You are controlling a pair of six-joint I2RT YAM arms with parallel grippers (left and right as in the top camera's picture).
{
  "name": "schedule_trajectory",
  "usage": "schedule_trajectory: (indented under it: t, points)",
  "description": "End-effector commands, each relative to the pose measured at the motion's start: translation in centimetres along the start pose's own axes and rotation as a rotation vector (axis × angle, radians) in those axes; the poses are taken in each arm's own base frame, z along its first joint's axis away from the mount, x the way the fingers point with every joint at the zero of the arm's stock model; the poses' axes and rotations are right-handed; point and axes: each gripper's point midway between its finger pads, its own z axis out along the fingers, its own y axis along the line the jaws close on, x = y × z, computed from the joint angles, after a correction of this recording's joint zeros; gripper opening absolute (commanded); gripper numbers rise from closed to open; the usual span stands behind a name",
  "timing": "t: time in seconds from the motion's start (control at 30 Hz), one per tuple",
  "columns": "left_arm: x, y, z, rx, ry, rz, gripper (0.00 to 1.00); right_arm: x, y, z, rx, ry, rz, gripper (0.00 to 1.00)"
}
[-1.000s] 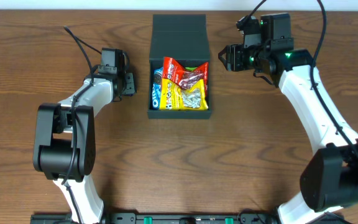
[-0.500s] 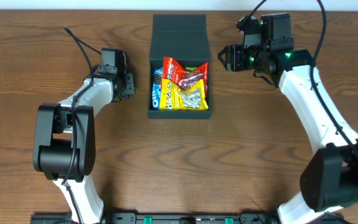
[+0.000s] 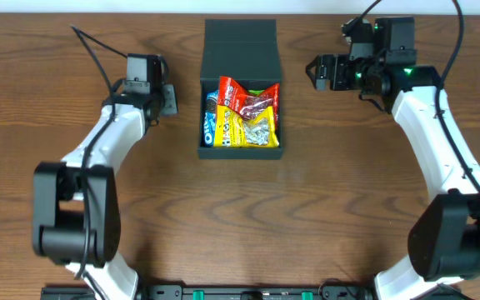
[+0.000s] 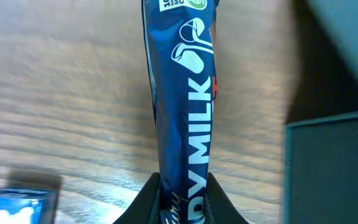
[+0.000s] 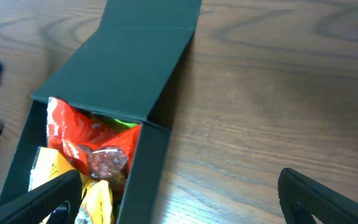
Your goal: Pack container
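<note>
The dark teal container [image 3: 206, 150] stands at the table's middle back, its flap lid [image 3: 242, 40] open to the rear. Inside lie a red packet [image 3: 242, 96], a yellow packet [image 3: 248, 129] and a blue packet [image 3: 210, 127]. My left gripper [image 3: 166, 99] is left of the container and shut on a dark blue chocolate bar [image 4: 188, 106], which sticks out ahead of the fingers [image 4: 182, 202] above the wood. My right gripper [image 3: 316, 72] is open and empty to the right of the container. The right wrist view shows its fingers [image 5: 185, 205] spread wide near the container's right wall [image 5: 151, 168].
A blurred light blue packet [image 4: 17, 202] shows at the lower left of the left wrist view. The container's wall [image 4: 334, 168] is close on that view's right. Brown wooden table [image 3: 240, 217] all round.
My left gripper has moved back and slightly left with the bar. My right gripper has moved to the right, away from the container.
</note>
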Motion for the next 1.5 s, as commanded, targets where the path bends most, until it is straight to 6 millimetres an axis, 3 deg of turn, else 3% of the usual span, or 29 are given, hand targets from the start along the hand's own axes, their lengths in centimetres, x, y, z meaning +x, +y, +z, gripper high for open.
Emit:
schedule_trajectory:
  t: [0.0, 0.13, 0.47, 0.53, 0.7, 0.9, 0.93, 0.97, 1.0, 1.17, 1.3, 1.47]
  points:
    - [-2.7, -1.5, -2.6, 0.018, -0.081, 0.036, 0.06, -1.0, -0.3, -1.1, 0.007, -0.033, -0.001, 0.99]
    - [-2.1, -4.7, -4.2, 0.087, -0.072, 0.083, 0.06, -1.0, -0.4, -1.1, 0.009, -0.034, 0.000, 0.99]
    - [3.6, -12.6, -6.3, 0.221, 0.068, 0.238, 0.06, -0.7, -0.5, -1.1, 0.011, -0.021, -0.116, 0.99]
    - [4.3, -13.3, -6.5, 0.228, 0.085, 0.256, 0.05, -0.7, -0.5, -1.1, 0.011, -0.021, -0.116, 0.99]
    - [6.0, -12.8, -6.6, 0.203, 0.164, 0.171, 0.06, -0.6, -0.5, -1.1, 0.012, -0.015, -0.132, 0.99]
    - [6.0, -13.1, -6.7, 0.214, 0.167, 0.147, 0.07, -0.5, -0.5, -1.1, 0.012, -0.012, -0.145, 0.99]
    - [5.9, -13.2, -6.6, 0.216, 0.161, 0.147, 0.25, -0.5, -0.5, -1.1, 0.012, -0.012, -0.145, 0.99]
    - [5.7, -13.2, -6.6, 0.218, 0.153, 0.147, 0.63, -0.5, -0.5, -1.1, 0.012, -0.012, -0.145, 0.99]
    - [5.5, -13.3, -6.6, 0.222, 0.146, 0.147, 0.66, -0.5, -0.5, -1.1, 0.012, -0.012, -0.146, 0.99]
    - [4.0, -13.2, -6.6, 0.207, 0.078, 0.166, 0.69, -0.5, -0.5, -1.1, 0.012, -0.012, -0.145, 0.99]
    - [1.5, -11.2, -7.3, 0.126, -0.010, 0.141, 0.69, -0.5, -0.5, -1.1, 0.012, -0.010, -0.145, 0.99]
    - [-2.4, -4.7, -9.1, -0.026, -0.116, 0.067, 0.70, -0.5, -0.5, -1.1, 0.012, -0.010, -0.145, 0.99]
